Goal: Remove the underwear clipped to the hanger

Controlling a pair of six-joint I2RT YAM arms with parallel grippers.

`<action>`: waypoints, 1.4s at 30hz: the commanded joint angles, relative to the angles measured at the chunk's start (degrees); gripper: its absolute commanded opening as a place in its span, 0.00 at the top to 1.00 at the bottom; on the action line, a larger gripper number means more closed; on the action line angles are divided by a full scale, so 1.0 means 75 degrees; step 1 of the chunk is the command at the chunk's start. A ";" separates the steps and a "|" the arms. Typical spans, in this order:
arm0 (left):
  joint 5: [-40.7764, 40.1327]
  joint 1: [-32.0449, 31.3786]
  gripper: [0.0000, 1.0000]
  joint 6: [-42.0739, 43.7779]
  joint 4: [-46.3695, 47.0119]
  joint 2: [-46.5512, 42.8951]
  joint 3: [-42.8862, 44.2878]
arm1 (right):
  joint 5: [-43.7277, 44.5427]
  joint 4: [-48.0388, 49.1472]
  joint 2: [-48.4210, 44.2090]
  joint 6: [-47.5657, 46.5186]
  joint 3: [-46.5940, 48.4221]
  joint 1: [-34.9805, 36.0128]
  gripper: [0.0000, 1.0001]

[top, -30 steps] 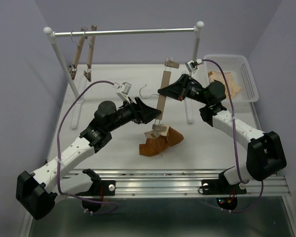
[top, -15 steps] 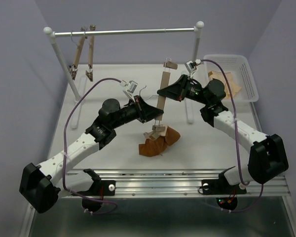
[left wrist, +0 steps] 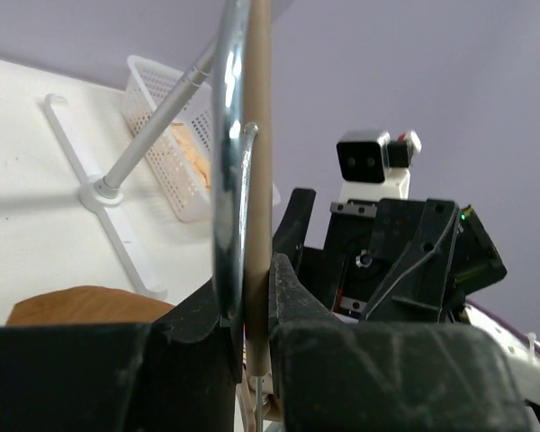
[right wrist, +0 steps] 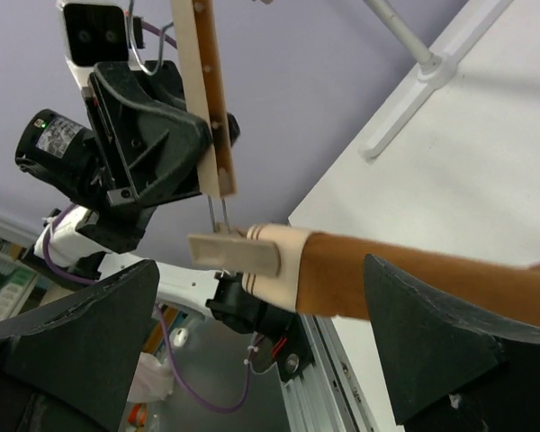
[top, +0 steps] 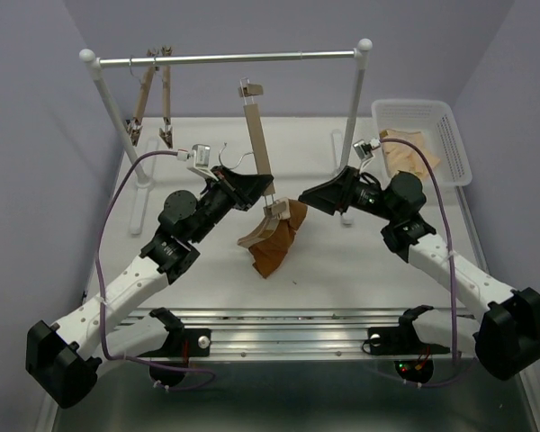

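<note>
Overhead, a clothes rack [top: 225, 59] stands across the far half of the table [top: 171, 270]. Two spare hangers [top: 155, 94] of wood hang side by side from the left end of its rail, well apart from both arms.

The left gripper [top: 256, 191] is clenched on the hanger [top: 259, 144]. In the left wrist view its pads pinch the wooden bar but not the wire hook [left wrist: 229, 135]. The hanger stands steeply tilted, almost on end. Its upper clip [top: 250, 88] sits high, near the level of the rail. Its lower clip [top: 275, 210] sits just beyond the left gripper's tips.

The underwear [top: 270, 243] is held only by the lower clip and hangs limp from it toward the table, between the two arms. Whether its lower end rests on the table cannot be told.

The right gripper [top: 308, 193] points at the lower clip from the right with its jaws spread wide, released. In the right wrist view the cloth runs between the two spread fingers [right wrist: 81, 342]. Contact with either finger cannot be told. The left gripper's body stands directly behind the hanger bar in that view.

The right post [top: 353, 126] of the rack stands just behind the right arm. A white basket [top: 450, 144] at the far right corner holds a peach cloth [top: 405, 148].
</note>
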 commanded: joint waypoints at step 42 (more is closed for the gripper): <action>0.0071 0.0256 1.00 -0.0908 0.1806 -0.0033 0.0041 | -0.0364 0.9444 0.1707 0.4804 -0.1449 0.0034 0.00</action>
